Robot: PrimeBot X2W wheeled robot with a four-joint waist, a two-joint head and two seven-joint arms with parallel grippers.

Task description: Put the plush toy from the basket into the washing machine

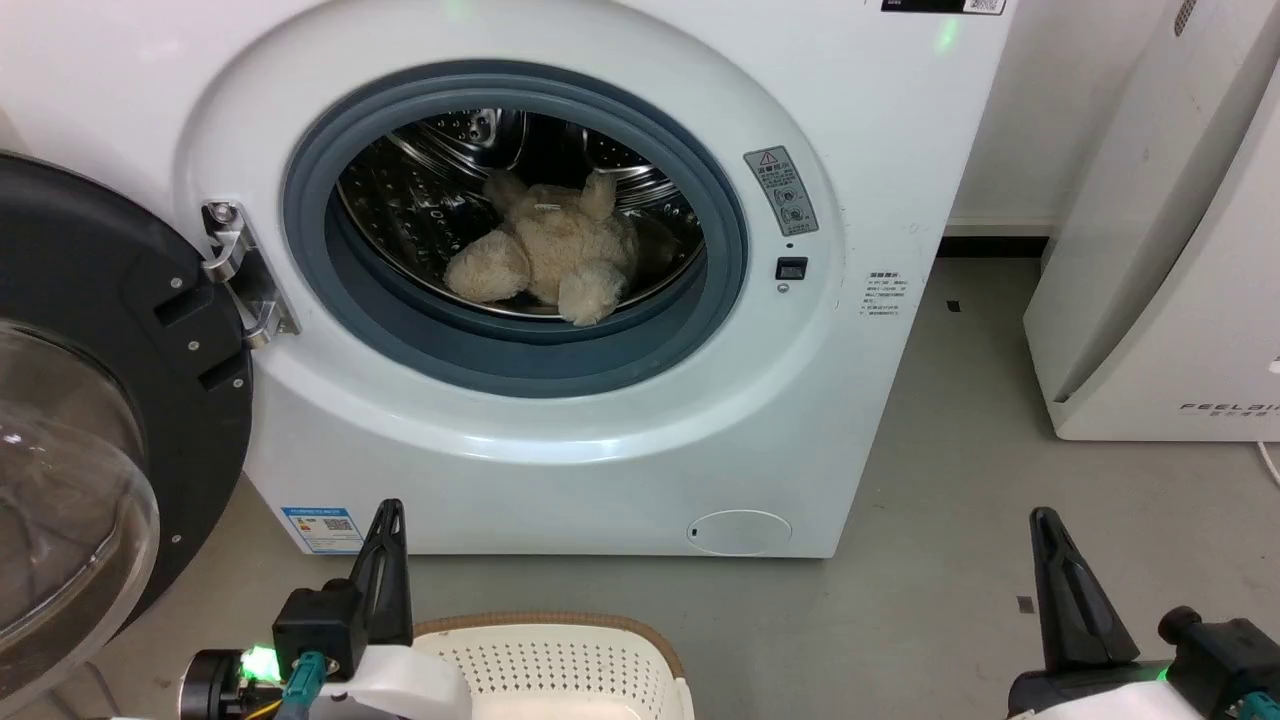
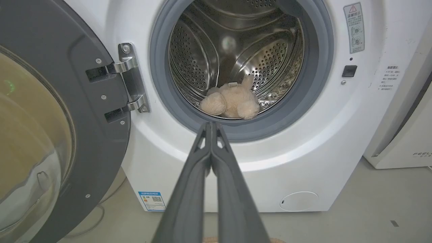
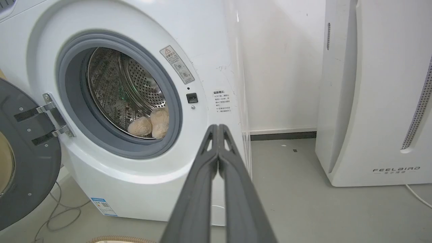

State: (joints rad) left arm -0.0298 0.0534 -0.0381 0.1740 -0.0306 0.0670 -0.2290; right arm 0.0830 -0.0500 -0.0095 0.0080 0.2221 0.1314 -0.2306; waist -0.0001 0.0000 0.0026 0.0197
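The cream-beige plush toy [image 1: 550, 262] lies inside the steel drum of the washing machine [image 1: 860, 200], near the drum's front lip. It also shows as plush toy [image 2: 231, 103] and plush toy [image 3: 150, 124] in the wrist views. The black-framed glass door [image 1: 90, 400] stands swung open at the left. The basket [image 1: 560, 665] sits on the floor at the bottom, between my arms; its inside looks bare where visible. My left gripper [image 1: 390, 510] is shut and holds nothing, well back from the drum. My right gripper [image 1: 1045, 520] is shut on nothing too.
A plain white appliance with grey lettering [image 1: 1170, 280] stands on the right, with a strip of grey floor [image 1: 950, 480] between it and the washer. A cable [image 3: 50, 209] lies on the floor under the open door.
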